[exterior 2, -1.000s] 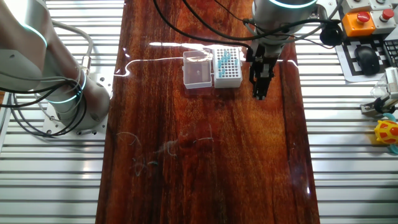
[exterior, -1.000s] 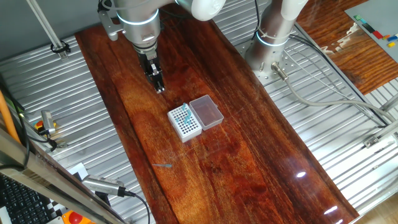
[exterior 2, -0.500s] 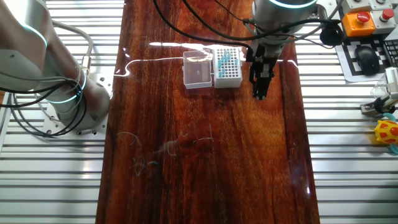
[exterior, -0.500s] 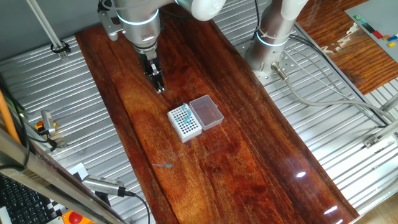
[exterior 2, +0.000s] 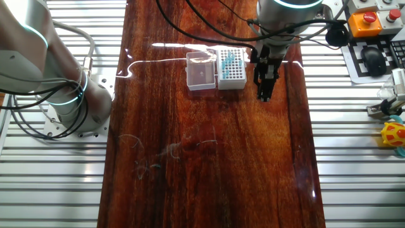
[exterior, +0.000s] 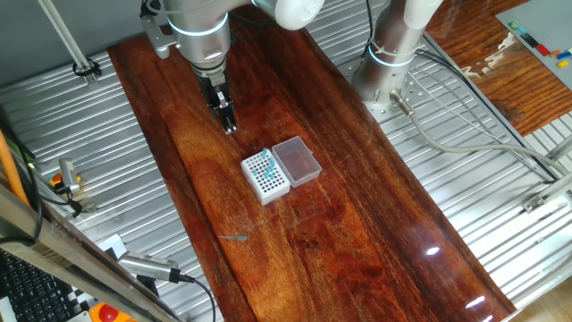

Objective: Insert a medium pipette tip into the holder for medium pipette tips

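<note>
The holder for medium pipette tips [exterior: 265,176] is a small white box with a grid of holes and a few teal tips in it. It stands mid-table with its clear pinkish lid [exterior: 296,161] open beside it. In the other fixed view the holder [exterior 2: 231,68] sits just left of my gripper [exterior 2: 264,95]. My gripper [exterior: 229,125] hangs low over the wood, apart from the holder, fingers together with nothing seen between them. A medium pipette tip [exterior: 236,239] lies flat on the table, well away from the gripper, on the far side of the holder from it.
The dark wooden tabletop [exterior: 340,233] is flanked by ribbed metal panels. The arm's base [exterior: 393,63] stands at one side. A keyboard and a red button box [exterior 2: 370,22] sit beyond the table edge, near a yellow toy [exterior 2: 393,136].
</note>
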